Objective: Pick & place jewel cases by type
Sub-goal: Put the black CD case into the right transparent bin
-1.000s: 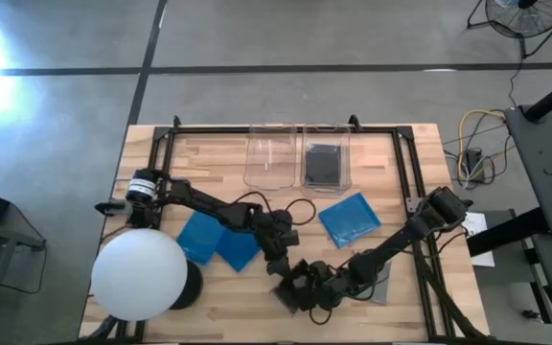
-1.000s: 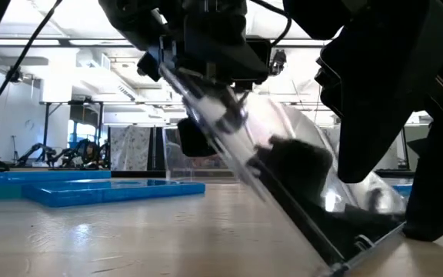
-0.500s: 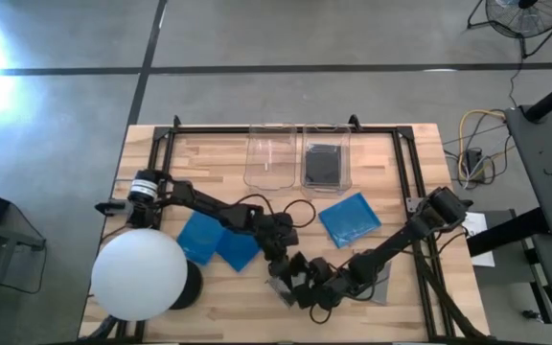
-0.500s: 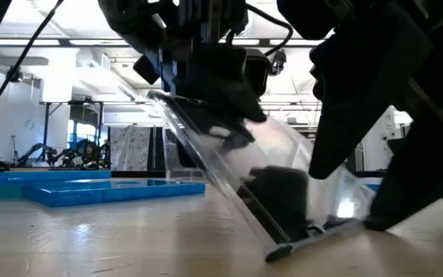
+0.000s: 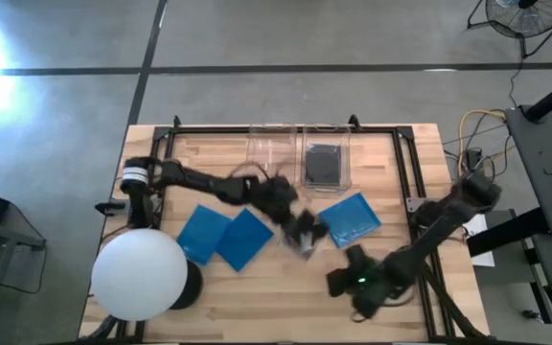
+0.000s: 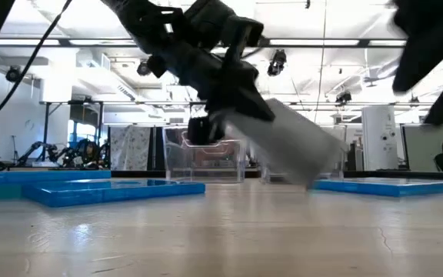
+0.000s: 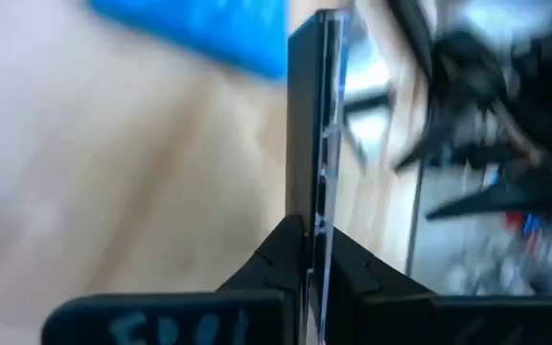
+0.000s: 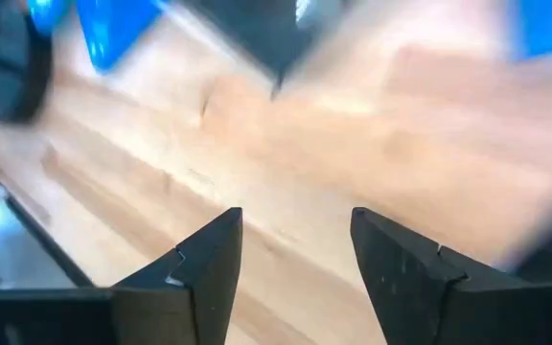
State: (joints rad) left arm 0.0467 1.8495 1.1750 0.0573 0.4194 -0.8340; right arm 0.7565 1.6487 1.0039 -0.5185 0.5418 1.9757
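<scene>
A dark grey jewel case (image 5: 307,236) hangs tilted above the middle of the table, with my left gripper (image 5: 293,222) shut on it. The low view shows the same jewel case (image 6: 287,142) clear of the wood. Two blue jewel cases (image 5: 202,231) (image 5: 244,240) lie flat and side by side at centre left. A third blue jewel case (image 5: 350,218) lies just right of the held one. Another dark jewel case (image 5: 323,165) lies in the right clear bin (image 5: 326,139). My right gripper (image 5: 345,284) stands open near the front edge, with only bare wood showing between its fingers (image 8: 209,259). My left gripper pinches one edge of the dark jewel case (image 7: 312,206) between its two fingers, one on each flat face. The fingers come from the table's left, slanting down. The case is lifted clear of the table and slants down from the fingers toward the right.
An empty clear bin (image 5: 273,153) stands beside the filled one at the far edge. A large white sphere (image 5: 140,276) sits at the near left corner. A black frame (image 5: 405,168) runs along the table's sides. Bare wood lies in the near middle.
My left gripper has shut on the upper edge of the dark case, which stood propped on the near table. It has lifted the case clear and carried it toward the far edge. My right gripper has drawn back from the case, rising and moving toward the right edge.
</scene>
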